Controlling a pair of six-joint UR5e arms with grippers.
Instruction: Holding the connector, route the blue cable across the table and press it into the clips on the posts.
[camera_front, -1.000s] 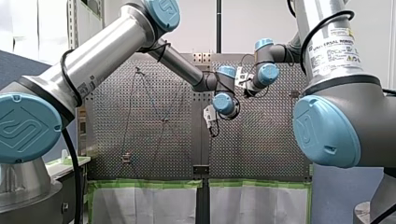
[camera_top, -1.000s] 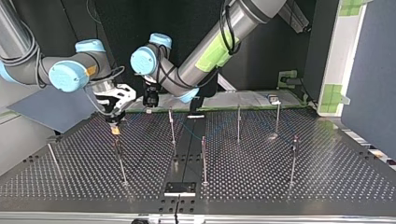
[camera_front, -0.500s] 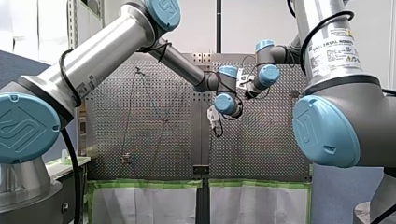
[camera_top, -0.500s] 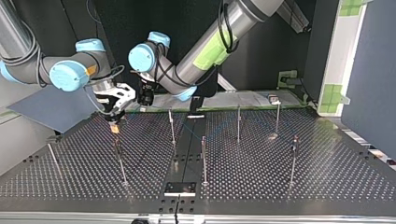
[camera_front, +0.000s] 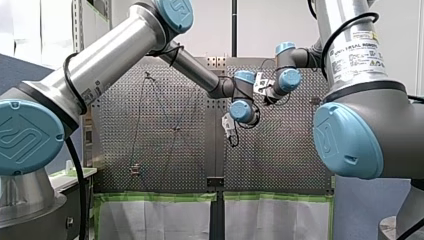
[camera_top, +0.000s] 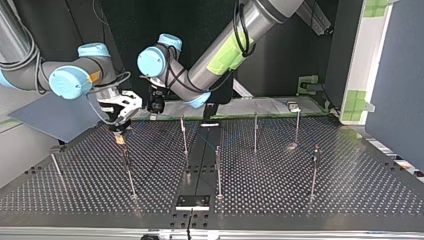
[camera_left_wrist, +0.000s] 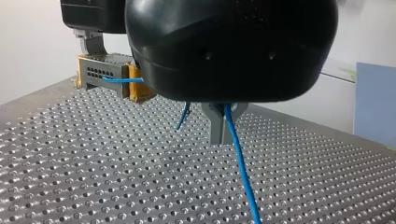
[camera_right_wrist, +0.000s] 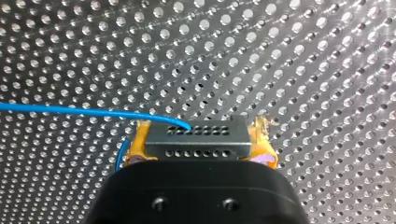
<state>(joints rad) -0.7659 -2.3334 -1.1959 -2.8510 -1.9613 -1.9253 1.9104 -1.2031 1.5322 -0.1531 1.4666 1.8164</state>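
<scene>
Right wrist view: my right gripper (camera_right_wrist: 200, 142) clamps the connector (camera_right_wrist: 196, 135), a grey metal block drilled with small holes, between yellow pads (camera_right_wrist: 138, 140). The left wrist view shows my left gripper (camera_left_wrist: 223, 122) (slim metal fingers) pinched on the thin blue cable (camera_left_wrist: 239, 161) above the perforated table (camera_left_wrist: 93, 163).

In the top view, my right gripper (camera_top: 120, 133) edges the grey perforated connector (camera_top: 120, 140) left. My left gripper (camera_top: 156, 106) follows along the thin blue cable (camera_left_wrist: 238, 158).

Robotics lab, perforated table (camera_top: 350, 185), thin steel posts (camera_top: 218, 172), two industrial arms (camera_front: 115, 47)
</scene>
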